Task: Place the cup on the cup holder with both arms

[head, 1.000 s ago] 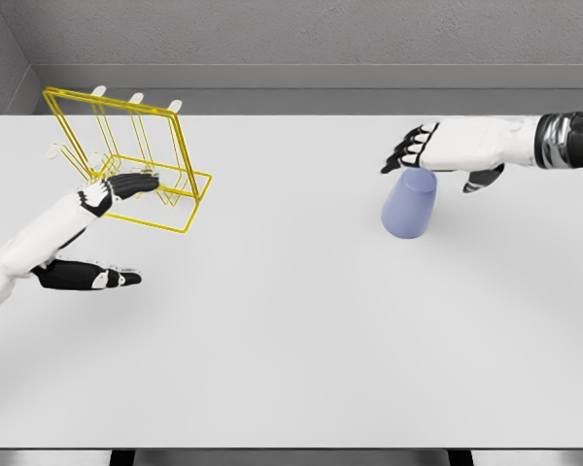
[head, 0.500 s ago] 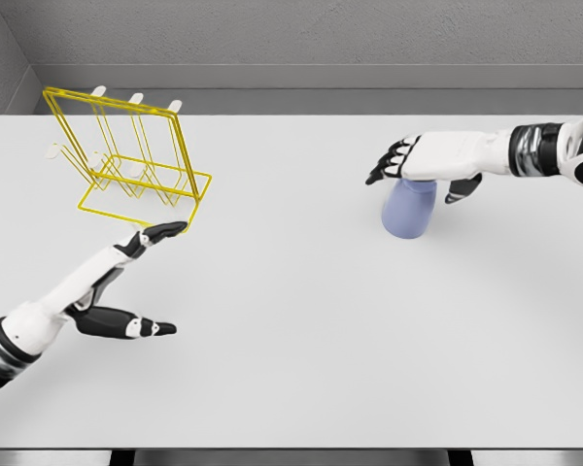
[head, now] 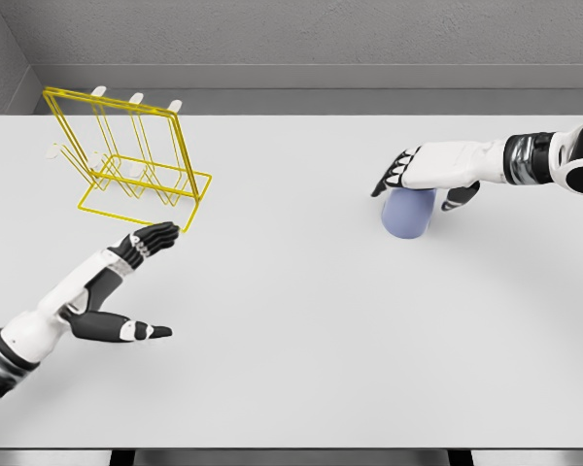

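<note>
A pale blue cup (head: 408, 216) stands mouth down on the white table (head: 291, 320) at the right. My right hand (head: 423, 184) lies across its top, fingers (head: 389, 177) reaching past the left side and the thumb down the right side, still spread rather than clamped. The yellow wire cup holder (head: 126, 155) with white-tipped pegs stands at the far left. My left hand (head: 146, 284) hovers open in front of the holder, fingers (head: 148, 239) pointing toward its near corner and the thumb stretched out below, touching nothing.
A grey wall runs along the table's far edge, and the table's front edge lies near the bottom of the view. A wide stretch of bare table separates the cup from the holder.
My left hand has drawn back from the holder toward the front of the table. My right hand has sunk lower over the cup, which has not moved.
</note>
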Available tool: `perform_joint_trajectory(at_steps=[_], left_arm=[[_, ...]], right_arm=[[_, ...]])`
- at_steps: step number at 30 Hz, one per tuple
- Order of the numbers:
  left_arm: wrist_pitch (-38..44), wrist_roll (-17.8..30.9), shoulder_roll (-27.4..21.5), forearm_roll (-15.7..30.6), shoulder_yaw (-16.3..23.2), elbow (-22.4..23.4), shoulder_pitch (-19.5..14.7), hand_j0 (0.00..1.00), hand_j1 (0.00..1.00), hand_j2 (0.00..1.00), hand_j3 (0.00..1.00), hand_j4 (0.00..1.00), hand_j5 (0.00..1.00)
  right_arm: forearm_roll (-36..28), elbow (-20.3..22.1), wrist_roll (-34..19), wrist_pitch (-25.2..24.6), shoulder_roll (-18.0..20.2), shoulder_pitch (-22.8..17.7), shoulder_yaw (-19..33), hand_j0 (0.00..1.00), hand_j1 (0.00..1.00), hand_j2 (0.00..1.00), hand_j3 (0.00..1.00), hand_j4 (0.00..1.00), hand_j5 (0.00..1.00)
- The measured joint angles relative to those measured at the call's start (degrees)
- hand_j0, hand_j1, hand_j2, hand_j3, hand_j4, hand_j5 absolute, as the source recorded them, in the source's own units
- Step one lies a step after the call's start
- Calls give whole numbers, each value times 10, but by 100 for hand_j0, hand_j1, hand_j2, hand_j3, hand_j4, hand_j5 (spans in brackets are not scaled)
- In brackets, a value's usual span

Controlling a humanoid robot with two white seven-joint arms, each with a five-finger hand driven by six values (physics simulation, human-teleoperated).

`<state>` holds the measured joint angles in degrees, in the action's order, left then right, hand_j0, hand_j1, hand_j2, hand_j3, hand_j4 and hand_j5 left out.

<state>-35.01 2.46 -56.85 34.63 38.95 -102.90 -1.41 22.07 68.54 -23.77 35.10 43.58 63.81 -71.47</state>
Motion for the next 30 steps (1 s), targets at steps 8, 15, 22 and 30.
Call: perform_joint_trajectory(at_steps=[8,15,22,30], left_arm=[[1,1,13,25,19,10,-30,100,100,100,100,100,100],[23,2,16,38,49,33,-31,100,100,100,100,100,100],[27,3,16,39,68,55,-54,100,100,100,100,100,100],[49,3,10,40,92,71,-79,100,100,100,100,100,100]], right_arm=[[11,0,0,-2,-5,1,3,63,63,63,63,63,63],[18,3,-1,0,-11,6,12,61,61,61,61,61,61],[14,30,-2,0,7,9,37,60,60,60,60,60,60],[16,109,-3,0,53,4,54,56,56,56,56,56,56]])
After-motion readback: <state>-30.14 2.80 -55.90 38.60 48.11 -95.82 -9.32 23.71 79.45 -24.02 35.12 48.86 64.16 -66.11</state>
